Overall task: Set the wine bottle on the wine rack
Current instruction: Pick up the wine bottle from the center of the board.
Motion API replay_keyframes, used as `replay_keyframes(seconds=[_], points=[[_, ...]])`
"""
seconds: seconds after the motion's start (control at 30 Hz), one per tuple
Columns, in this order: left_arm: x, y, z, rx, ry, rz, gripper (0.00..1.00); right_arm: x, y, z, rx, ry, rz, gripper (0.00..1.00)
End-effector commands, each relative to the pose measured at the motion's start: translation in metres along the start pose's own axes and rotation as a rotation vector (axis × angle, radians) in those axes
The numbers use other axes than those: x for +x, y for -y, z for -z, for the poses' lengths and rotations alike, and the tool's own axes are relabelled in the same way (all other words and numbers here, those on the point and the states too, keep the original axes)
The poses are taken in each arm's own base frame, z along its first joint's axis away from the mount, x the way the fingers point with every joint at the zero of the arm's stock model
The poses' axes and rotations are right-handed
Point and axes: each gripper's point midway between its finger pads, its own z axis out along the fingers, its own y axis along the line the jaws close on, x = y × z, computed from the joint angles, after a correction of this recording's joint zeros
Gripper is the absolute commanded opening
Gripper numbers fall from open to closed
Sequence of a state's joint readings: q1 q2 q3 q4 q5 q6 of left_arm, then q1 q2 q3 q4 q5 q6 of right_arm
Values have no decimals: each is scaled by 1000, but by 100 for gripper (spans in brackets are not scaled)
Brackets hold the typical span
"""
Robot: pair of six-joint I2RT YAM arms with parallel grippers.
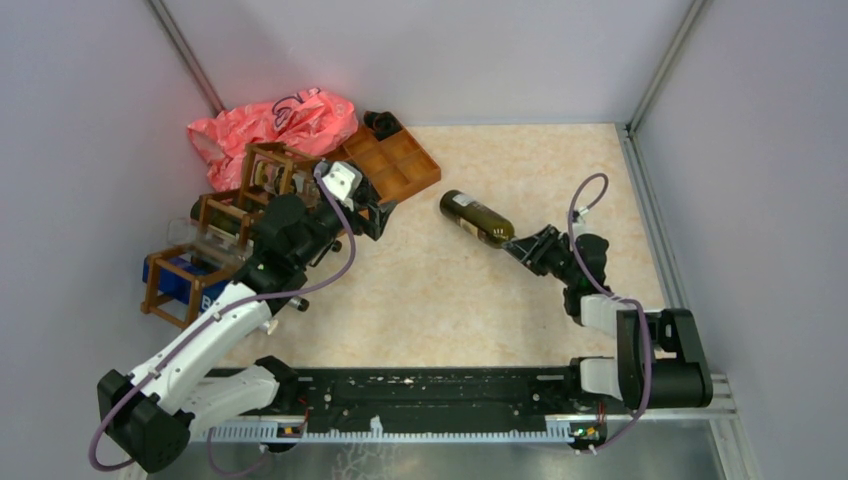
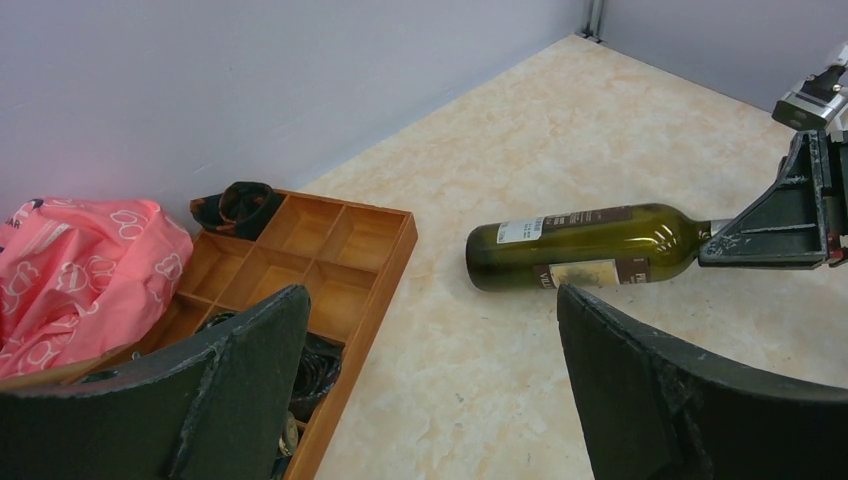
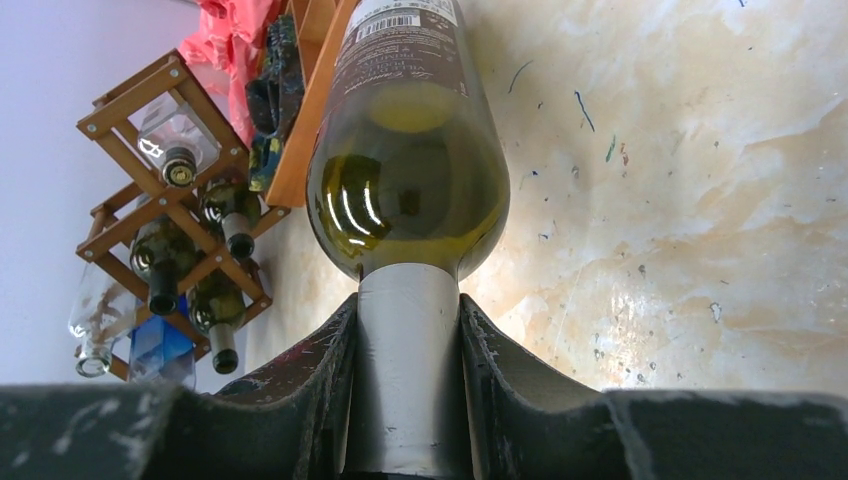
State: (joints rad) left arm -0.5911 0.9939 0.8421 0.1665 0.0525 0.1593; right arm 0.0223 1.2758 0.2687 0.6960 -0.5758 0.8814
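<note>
Beige marbled table point(image 1: 440, 300), grey walls around. Right gripper point(image 3: 408, 330) is clamped tight on the neck of the wine bottle point(image 1: 476, 217). The bottle lies on its side straight out ahead of the fingers, base pointing away, and looks to be resting on the table rather than lifted. Left gripper point(image 2: 430, 380) is spread wide with nothing in it, and the bottle sits across its front, well apart.

Step, as I read it: grasp made, transport not yet begun. The next move calls for swinging the bottle round by the neck on the table to point front-to-back and letting go, with the wine rack point(image 1: 215, 207) and a free cell left for later. Several cells already hold bottles; from the right wrist view I cannot tell which is free.

In the way: the orange-brown tray point(image 1: 395, 160) lies just past the bottle's base, between it and the rack. The left arm also stretches across the front of the rack. Pink plastic bag point(image 1: 275, 125) sits behind the tray, and something blue point(image 1: 180, 275) sits at the rack's near end.
</note>
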Motion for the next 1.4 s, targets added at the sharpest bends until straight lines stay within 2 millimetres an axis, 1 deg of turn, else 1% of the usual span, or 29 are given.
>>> replay_keyframes(seconds=[0.0, 0.23, 0.4, 0.9, 1.0, 1.13, 1.37], points=[[0, -2, -2, -3, 16, -15, 99, -11, -34, 1, -120, 48, 120, 0], [3, 1, -4, 15, 7, -16, 99, 20, -24, 2, -96, -5, 129, 0], [5, 2, -5, 20, 3, -16, 99, 38, -14, 1, -59, -46, 145, 0], [7, 2, -6, 18, -3, -17, 99, 93, 18, -10, 57, -222, 209, 0], [7, 2, -6, 18, -2, -18, 99, 99, 21, -13, 84, -246, 242, 0], [6, 2, -6, 18, -2, -20, 99, 103, 26, -15, 122, -264, 272, 1], [6, 2, -5, 16, -2, -21, 99, 108, 36, -16, 175, -295, 303, 13]])
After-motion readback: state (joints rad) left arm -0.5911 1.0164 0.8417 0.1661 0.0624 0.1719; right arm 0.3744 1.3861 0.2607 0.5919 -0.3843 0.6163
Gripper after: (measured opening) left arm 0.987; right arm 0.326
